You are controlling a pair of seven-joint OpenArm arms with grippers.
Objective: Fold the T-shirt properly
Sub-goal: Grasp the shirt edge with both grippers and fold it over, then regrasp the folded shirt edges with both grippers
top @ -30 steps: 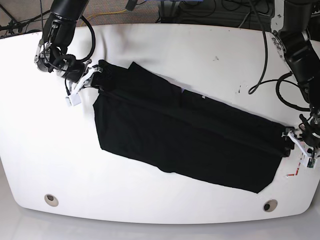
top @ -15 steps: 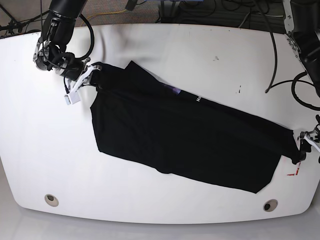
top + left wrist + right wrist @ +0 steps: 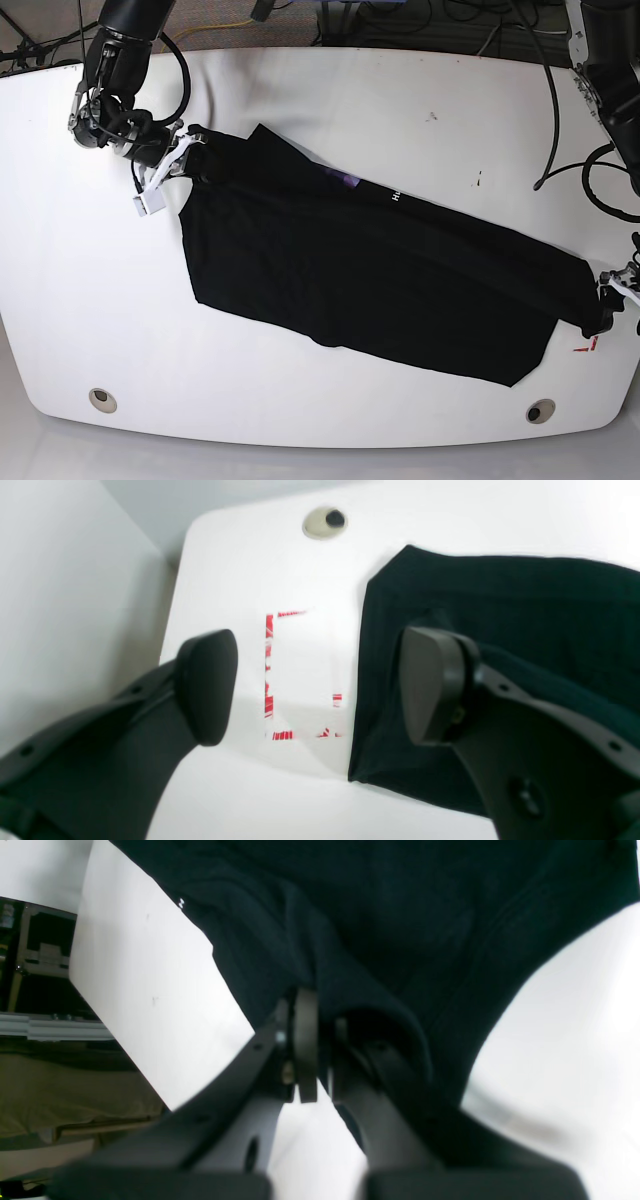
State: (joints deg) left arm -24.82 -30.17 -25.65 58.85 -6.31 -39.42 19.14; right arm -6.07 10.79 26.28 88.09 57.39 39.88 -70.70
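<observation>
A white surface [image 3: 330, 90] with rounded corners — two round grommet holes [image 3: 101, 399] sit near its front edge. Red tape marks [image 3: 272, 680] outline a rectangle near one corner — cables [image 3: 440, 30] trail behind.

The right arm's dark pincer [image 3: 317, 1050] is clamped tight on a bunched fold of the soft black cloth T-shirt [image 3: 380, 280], at that garment's far-left corner in the base view. The left arm's dark pincer [image 3: 320, 685] is spread wide at the T-shirt's opposite end, one pad [image 3: 432, 682] over its edge, gripping nothing.
</observation>
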